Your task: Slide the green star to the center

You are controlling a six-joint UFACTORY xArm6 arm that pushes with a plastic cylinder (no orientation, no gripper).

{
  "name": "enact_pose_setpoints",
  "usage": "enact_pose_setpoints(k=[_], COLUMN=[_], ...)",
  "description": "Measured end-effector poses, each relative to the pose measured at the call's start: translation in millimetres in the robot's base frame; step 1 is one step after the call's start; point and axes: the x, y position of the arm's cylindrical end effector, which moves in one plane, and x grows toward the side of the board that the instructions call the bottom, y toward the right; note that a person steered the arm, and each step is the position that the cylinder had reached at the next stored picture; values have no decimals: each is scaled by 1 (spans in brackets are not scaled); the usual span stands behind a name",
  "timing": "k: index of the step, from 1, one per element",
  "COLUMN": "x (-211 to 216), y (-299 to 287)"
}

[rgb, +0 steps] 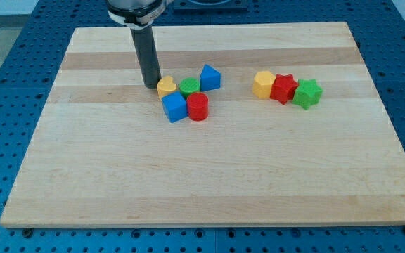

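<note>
On the wooden worktop, the green star lies well toward the view's right of the board's middle, at the right end of a touching row of three: a yellow block, a red star, then the green star. Well to the view's left of the green star sits a tight cluster: yellow heart, green block, blue block, blue cube and red cylinder. My tip stands just left of the yellow heart, far from the green star. The tool is a plain rod; it pinches nothing.
</note>
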Motion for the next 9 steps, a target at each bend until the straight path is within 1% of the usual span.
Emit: enact_pose_setpoints(k=[2,3,4,5,6,7,8,9], x=[4,-2,-43,-80,-98,-98,-88,-63], y=[5,3,3,20,69,133,192,243])
